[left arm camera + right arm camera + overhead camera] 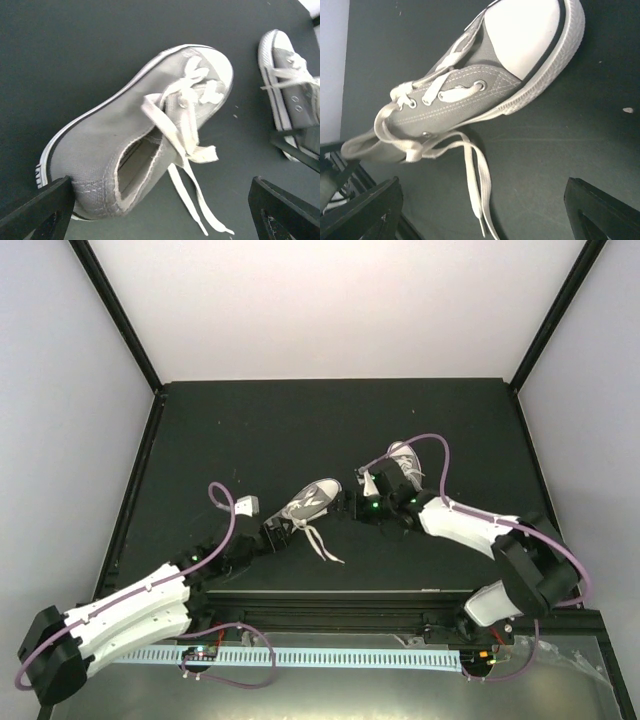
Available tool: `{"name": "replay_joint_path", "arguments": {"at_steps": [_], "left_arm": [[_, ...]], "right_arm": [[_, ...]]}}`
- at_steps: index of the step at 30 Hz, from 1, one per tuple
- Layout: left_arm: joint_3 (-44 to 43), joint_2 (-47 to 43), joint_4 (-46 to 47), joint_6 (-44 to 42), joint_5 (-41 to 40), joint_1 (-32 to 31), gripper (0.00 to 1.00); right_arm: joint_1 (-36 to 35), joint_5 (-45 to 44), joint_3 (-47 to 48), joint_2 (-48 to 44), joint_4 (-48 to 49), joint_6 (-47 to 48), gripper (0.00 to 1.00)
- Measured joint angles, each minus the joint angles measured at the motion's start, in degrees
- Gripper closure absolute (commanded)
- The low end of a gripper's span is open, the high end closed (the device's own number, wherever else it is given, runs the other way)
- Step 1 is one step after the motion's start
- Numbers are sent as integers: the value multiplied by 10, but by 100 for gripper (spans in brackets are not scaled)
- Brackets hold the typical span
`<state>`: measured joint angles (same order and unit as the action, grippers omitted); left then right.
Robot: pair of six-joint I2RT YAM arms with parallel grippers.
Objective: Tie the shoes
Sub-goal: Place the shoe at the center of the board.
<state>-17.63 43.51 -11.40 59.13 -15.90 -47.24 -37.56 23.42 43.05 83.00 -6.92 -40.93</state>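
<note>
Roughly mid-tabletop sits one grey shoe (150,125), white laces (200,152) untied and trailing loose. The second shoe (290,95) is just beyond it, cut off by the frame edge and, from above, half hidden under the right arm. Left claw (280,533) is at the grey shoe's heel, fingers wide apart. Right claw (352,505) is between the two, also spread, gripping nothing. Matte black tabletop (250,430), pale walls (340,300), black corner posts (120,320). Whether the left finger touches the heel is hard to tell.
</note>
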Motion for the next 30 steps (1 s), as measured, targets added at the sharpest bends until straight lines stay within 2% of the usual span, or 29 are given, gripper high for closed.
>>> {"name": "replay_joint_path", "arguments": {"at_steps": [3,9,11,16,20,24,28,30], "left_arm": [[-33,-11,-39,-75,83,37,1],[-87,13,-85,-215,272,197,1],[-92,34,-102,-250,318,221,1],[-102,80,-140,-297,406,229,1],[-170,98,-193,-318,420,229,1],[-226,86,-225,-335,398,229,1],[-229,78,-263,-340,364,229,1],[-220,79,-268,-341,359,229,1]], "right_arm": [[-15,-20,17,28,15,-31,9],[-24,-31,58,92,44,-64,9],[-25,-34,75,115,46,-65,10],[-26,-24,111,180,78,-62,12],[-25,-10,144,228,85,-47,13],[-23,5,205,261,68,-14,10],[-26,9,259,264,35,36,1],[-26,1,267,250,19,62,0]]}}
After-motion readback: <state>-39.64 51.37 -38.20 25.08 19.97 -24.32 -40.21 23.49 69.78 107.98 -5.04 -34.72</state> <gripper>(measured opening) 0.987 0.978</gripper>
